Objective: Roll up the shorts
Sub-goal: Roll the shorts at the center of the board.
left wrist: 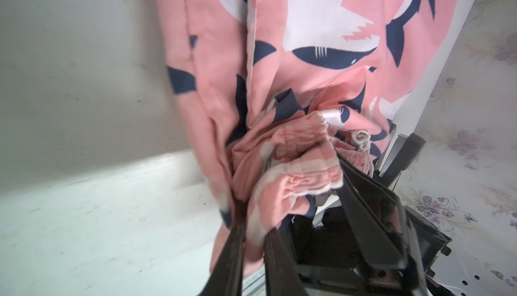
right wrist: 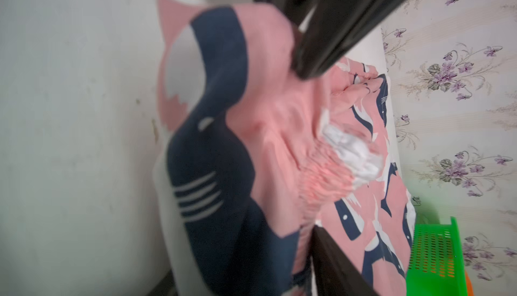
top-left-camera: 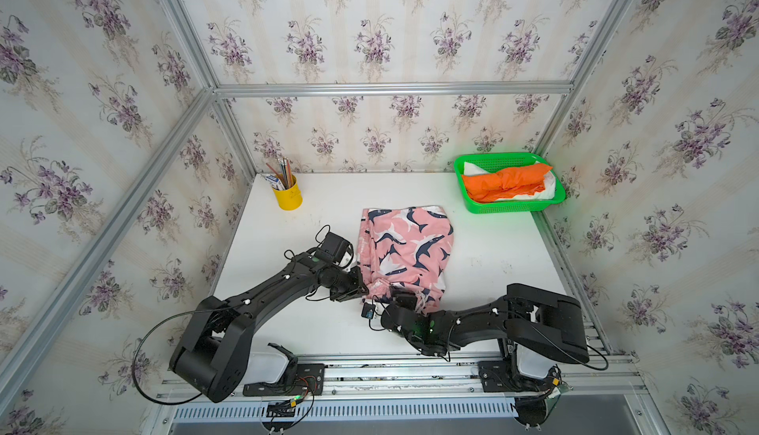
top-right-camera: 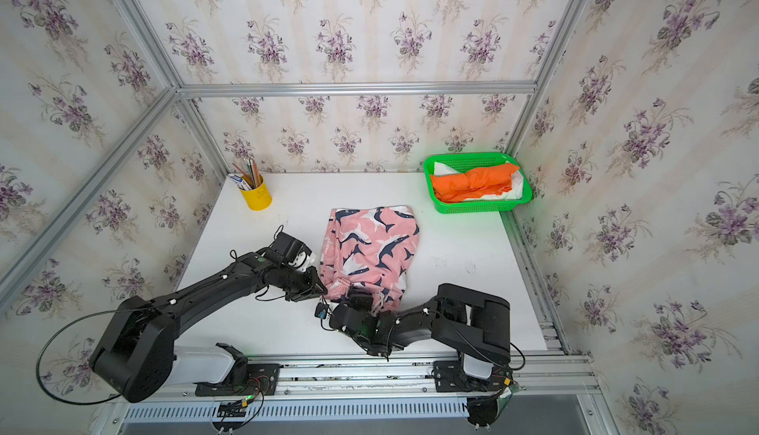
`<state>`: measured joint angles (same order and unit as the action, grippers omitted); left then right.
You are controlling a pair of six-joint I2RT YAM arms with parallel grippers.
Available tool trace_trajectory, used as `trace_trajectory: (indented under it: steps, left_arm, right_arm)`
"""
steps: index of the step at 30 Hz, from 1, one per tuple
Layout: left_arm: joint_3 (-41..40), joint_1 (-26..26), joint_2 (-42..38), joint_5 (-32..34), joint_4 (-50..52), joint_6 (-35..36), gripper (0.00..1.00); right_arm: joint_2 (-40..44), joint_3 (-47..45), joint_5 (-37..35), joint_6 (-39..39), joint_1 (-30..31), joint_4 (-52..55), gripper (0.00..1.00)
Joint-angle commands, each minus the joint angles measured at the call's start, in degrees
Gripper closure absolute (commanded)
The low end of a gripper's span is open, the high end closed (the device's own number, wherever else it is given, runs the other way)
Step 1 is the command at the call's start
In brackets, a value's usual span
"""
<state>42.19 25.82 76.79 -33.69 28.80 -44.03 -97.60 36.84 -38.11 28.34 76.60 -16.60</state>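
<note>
Pinching shark shorts (left wrist: 321, 43) waistband (left wrist: 302, 152): left hand (left wrist: 288, 185), wrist view only | right hand (right wrist: 312, 149) straddles them, grip unclear

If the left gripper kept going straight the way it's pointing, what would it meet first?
The shark-print shorts: the left gripper is closed on their bunched waistband, so cloth is right ahead.

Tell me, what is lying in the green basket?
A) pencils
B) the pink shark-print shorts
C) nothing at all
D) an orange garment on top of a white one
D: the green basket holds the bundled orange shorts lying over the white shorts.
</note>
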Motion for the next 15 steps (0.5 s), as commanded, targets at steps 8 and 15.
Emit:
trace_trajectory:
  steps: [8, 15]
  left_arm:
    - [3.45, -0.57, -7.34, 12.55, 12.92, 3.48, 0.49]
    - [3.44, -1.39, -15.81, 19.81, 18.3, 4.14, 0.35]
  right_arm:
    - [3.84, 10.64, 34.92, -18.0, -0.64, 27.87, 0.95]
    - [-1.01, 19.45, 63.28, -21.83, -9.74, 34.72, 0.99]
